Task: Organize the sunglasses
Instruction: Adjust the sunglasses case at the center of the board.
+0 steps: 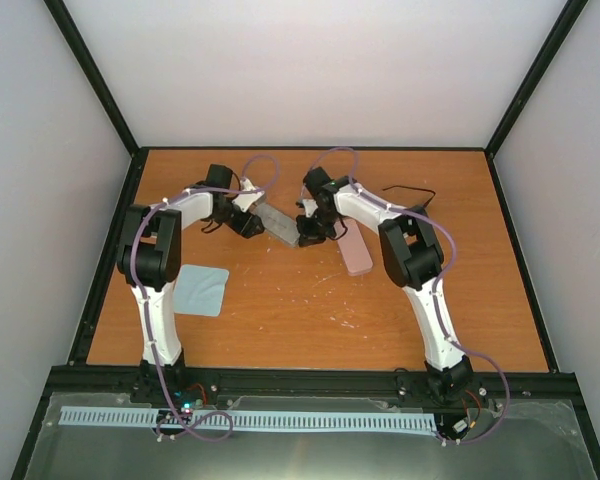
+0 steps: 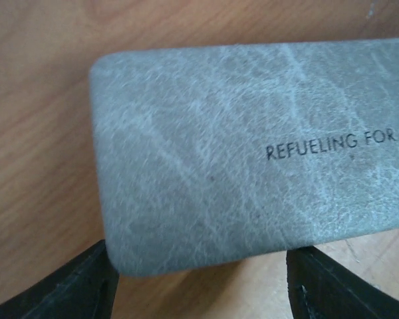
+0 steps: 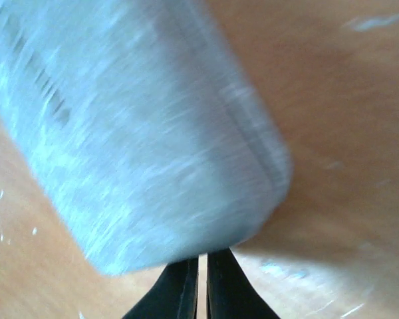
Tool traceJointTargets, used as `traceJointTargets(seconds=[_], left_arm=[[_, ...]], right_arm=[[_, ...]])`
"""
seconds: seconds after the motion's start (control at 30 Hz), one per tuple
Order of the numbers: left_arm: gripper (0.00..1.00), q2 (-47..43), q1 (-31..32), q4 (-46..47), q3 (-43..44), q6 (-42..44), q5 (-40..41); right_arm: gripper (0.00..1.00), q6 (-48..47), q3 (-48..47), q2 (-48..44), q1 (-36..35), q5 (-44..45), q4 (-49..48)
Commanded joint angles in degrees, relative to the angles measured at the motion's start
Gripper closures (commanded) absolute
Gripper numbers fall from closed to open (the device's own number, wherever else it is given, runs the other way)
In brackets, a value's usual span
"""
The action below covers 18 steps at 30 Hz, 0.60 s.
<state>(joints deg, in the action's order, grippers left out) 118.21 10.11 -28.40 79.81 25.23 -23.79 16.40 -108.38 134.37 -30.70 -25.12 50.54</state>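
Left gripper (image 2: 198, 266) is spread open beside the grey case (image 1: 278, 224) end, I guess to steady it, right gripper (image 3: 203, 262) looks pinched together at the other end (blurry), sunglasses (image 1: 410, 189) lie untouched farther back on the right.
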Motion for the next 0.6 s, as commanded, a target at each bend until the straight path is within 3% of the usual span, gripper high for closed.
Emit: traceJointTargets(seconds=[0.0,0.13,0.3,0.57], left_arm=[[0.29,1.31,0.00,1.63,3.99,0.67,-0.07],[0.29,0.64,-0.37,1.83,4.07,0.86,0.11],[0.19,-1.55,-1.95,2.71,1.31,1.06,0.40],[0.09,-6.19,-9.90,1.85,-2.03,-0.32,-2.92]], right_arm=[[0.89,-1.97,2.45,-6.18,-1.29,0.14,4.07],[0.74,-3.86,6.39,-12.28,-1.29,5.03,6.75],[0.61,-6.84,8.24,-17.74,-1.27,9.76,7.12],[0.51,-16.00,1.71,-12.76,-4.23,11.26,1.86]])
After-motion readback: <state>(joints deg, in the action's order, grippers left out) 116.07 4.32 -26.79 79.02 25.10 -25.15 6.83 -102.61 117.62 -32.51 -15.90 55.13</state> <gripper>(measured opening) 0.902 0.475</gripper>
